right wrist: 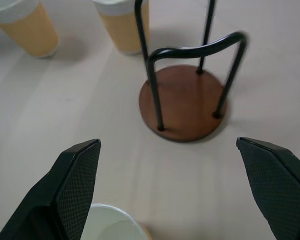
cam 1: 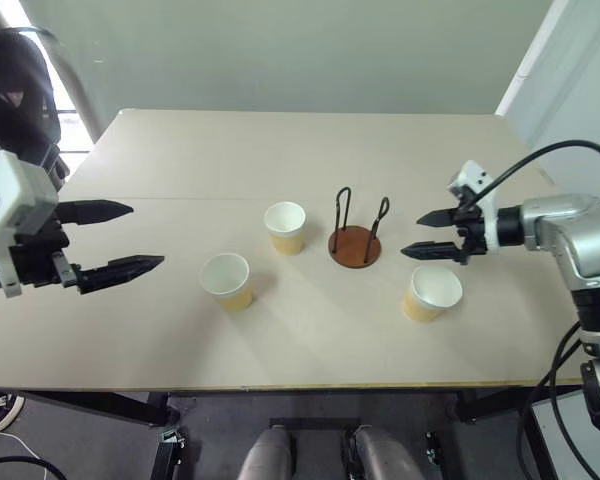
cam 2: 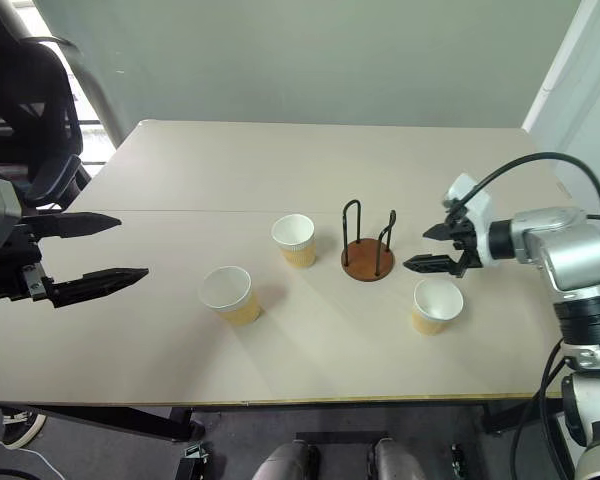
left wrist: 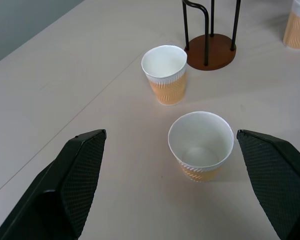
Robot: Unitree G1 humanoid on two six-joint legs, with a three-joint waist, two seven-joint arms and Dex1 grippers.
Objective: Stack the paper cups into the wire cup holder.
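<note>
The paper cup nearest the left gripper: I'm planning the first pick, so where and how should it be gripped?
Probably across the tan wall just below the white rim of that paper cup, coming in level from the robot's left. It stands upright, mouth up, apart from the other cups, and the open left gripper already faces it.

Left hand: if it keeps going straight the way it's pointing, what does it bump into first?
Probably the nearest paper cup: in the wrist view it sits between the open left hand fingers. The hand hovers above the table, so depth is uncertain.
</note>
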